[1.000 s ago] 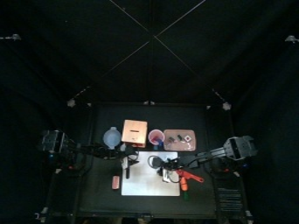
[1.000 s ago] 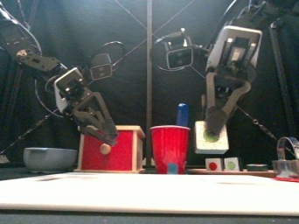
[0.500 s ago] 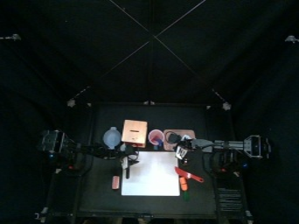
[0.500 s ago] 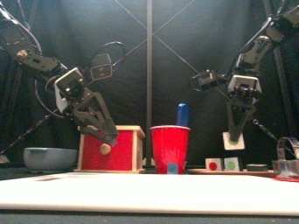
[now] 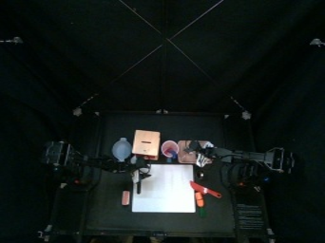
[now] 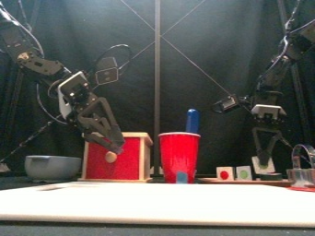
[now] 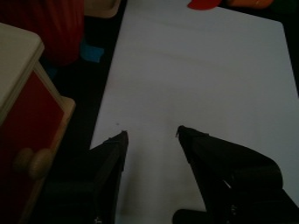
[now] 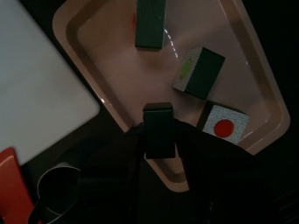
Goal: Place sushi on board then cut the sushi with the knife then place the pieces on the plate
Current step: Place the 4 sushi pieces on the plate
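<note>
— Lowered since a second ago: the right gripper (image 5: 200, 154), seen from above over the pink tray (image 5: 187, 146).
— From the front it is found low, right of the red cup (image 6: 180, 155).
— Left wrist: the left gripper (image 7: 149, 144) is spread wide over the white board (image 7: 198, 79).
— Right wrist: a sushi piece (image 8: 158, 131) is clamped between the jaws at the tray; three more pieces (image 8: 198, 70) are laid in it.

Board (image 5: 166, 188) plain white. Tray (image 8: 111, 61) pink. Sushi piece (image 8: 225, 122): dark green skin, white face, red centre. Second sushi piece (image 8: 201, 70): pale green face. Cup (image 6: 180, 155) red, knife (image 6: 191, 120) red. Box (image 6: 117, 159) pale wood, red drawer front. Bowl (image 6: 53, 167) blue-grey. Table (image 5: 152, 223) black.
</note>
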{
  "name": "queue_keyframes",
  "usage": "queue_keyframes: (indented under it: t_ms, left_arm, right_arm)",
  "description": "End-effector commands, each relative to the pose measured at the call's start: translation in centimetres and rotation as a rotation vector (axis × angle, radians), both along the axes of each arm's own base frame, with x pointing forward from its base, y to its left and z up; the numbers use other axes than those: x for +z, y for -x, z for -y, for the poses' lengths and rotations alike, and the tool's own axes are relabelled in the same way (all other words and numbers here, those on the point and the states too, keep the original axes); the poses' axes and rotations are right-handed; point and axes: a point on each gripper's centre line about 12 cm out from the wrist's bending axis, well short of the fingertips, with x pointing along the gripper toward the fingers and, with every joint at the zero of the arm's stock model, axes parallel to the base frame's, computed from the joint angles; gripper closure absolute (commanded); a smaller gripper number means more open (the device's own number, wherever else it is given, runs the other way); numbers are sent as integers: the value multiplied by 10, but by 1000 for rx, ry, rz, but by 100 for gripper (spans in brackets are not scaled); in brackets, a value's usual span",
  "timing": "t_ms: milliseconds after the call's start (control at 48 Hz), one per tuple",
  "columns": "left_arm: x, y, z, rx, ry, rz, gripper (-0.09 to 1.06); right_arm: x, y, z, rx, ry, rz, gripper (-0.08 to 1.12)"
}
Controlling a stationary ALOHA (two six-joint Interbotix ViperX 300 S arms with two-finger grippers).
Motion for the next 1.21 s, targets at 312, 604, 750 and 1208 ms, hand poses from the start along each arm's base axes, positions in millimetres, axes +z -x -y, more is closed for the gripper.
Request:
queue_keyframes:
  t_ms: [312, 604, 750, 1208]
  left_arm:
    - [6, -5, -2, 23, 15, 24, 11]
    - [7, -6, -1, 20, 17, 28, 11]
    - [8, -7, -1, 20, 17, 31, 11]
    - [8, -7, 0, 30, 28, 32, 11]
  right_arm:
    - [-1, 0, 7, -27, 12, 70, 19]
    - [27, 0, 5, -20, 55, 170, 19]
    - [43, 3, 0, -10, 73, 233, 19]
    - [60, 10, -29, 80, 76, 331, 19]
